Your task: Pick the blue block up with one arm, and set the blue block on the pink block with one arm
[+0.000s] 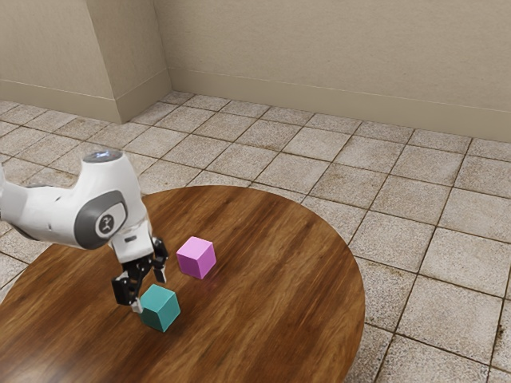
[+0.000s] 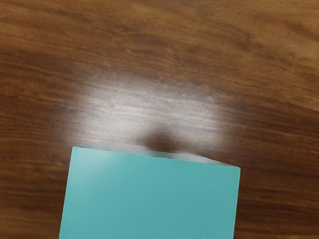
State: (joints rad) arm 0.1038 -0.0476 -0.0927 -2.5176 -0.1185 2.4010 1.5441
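Observation:
The blue block, teal in colour, rests on the round wooden table toward its front. My gripper hangs directly over the block's upper left edge, with its black fingers spread wide, so it is open. In the wrist view the blue block lies just under my hand, with bare wood beyond it. The pink block stands on the table a short way behind the blue one and toward the exterior view's right, apart from it.
The table's rim curves well away from the blocks at the exterior view's right, with tiled floor beyond. Open wood lies to the right of both blocks.

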